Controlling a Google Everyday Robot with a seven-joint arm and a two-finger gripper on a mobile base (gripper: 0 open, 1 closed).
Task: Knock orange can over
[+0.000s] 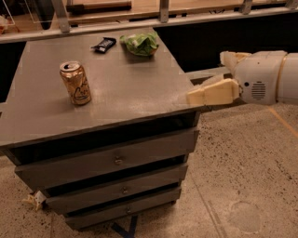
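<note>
The orange can (75, 82) stands upright on the left part of the grey drawer cabinet's top (125, 88). It is golden-orange with a silver pull-tab top and dark printing on its side. My gripper (208, 78) is at the cabinet's right edge, reaching in from the right on a white arm (265, 76). Its cream fingers (212, 93) stand apart and hold nothing. The lower finger's tip is just over the top's right front corner. The gripper is far to the right of the can and touches nothing.
A black snack packet (103, 44) and a green chip bag (139, 43) lie at the back of the cabinet top. A railing and a wooden ledge (98, 5) run behind. Three drawers (116, 160) face forward. Speckled floor (242, 176) lies to the right.
</note>
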